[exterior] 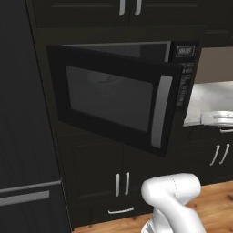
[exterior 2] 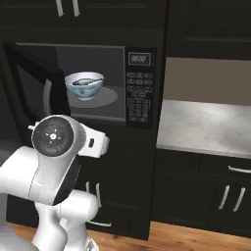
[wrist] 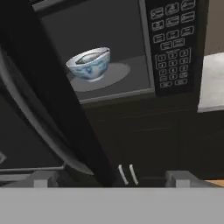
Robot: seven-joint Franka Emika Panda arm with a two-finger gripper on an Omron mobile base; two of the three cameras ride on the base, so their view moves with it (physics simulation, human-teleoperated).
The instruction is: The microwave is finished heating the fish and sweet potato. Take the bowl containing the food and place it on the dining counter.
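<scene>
The black microwave (exterior 2: 138,88) stands with its door (exterior: 113,98) swung wide open to the left. Inside it, the white bowl (exterior 2: 84,86) with the pale blue pattern rests on the round turntable plate (exterior 2: 105,98), holding dark food and a thin utensil. In the hand view the bowl (wrist: 89,64) is up and to the left, well ahead of my gripper (wrist: 113,178). Its two fingertips (wrist: 43,179) stand far apart with nothing between them. The door's edge and silver handle (wrist: 39,127) cross the hand view's left. The dining counter is out of view.
A pale marble counter (exterior 2: 206,125) on dark cabinets runs right of the microwave. Dark cabinet doors (exterior 2: 122,186) with silver handles sit below, and a tall dark panel (exterior: 22,113) stands at the left. The floor (exterior: 214,205) is wooden.
</scene>
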